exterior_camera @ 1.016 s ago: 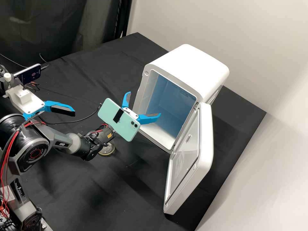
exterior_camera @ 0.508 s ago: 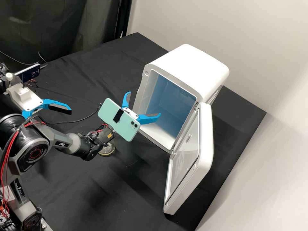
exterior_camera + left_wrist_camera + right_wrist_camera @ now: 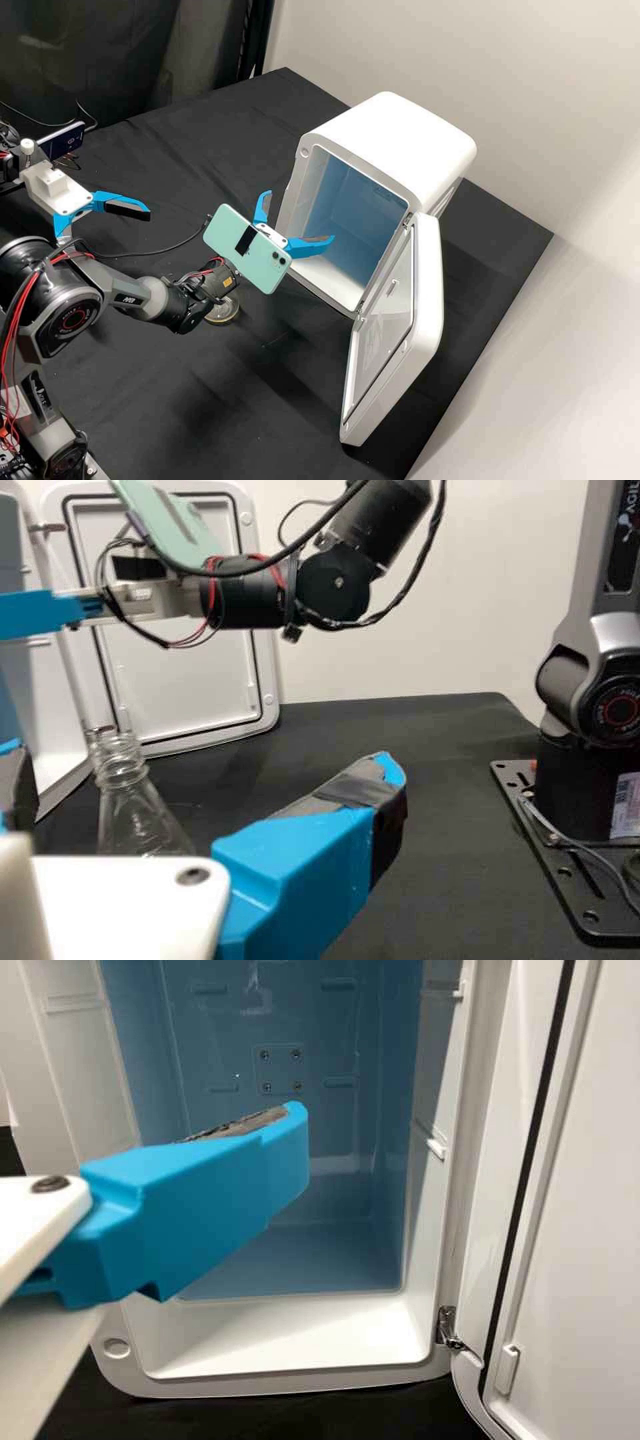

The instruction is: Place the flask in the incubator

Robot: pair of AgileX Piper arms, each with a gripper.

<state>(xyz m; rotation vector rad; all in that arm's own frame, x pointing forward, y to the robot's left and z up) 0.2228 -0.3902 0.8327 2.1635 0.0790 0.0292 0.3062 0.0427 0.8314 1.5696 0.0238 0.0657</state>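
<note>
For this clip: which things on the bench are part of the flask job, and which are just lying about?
Part of the job: flask, standing on the bench; incubator, door open; right gripper, open at its mouth; left gripper, open.
Lying about: black cable on the bench; mint-green phone on the right arm.

Bright, even light from above, soft faint shadows on the black bench (image 3: 167,153)

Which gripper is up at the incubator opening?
The right gripper, open, right in front of the white incubator's open chamber. The left gripper, also open, sits far from it across the bench.
</note>
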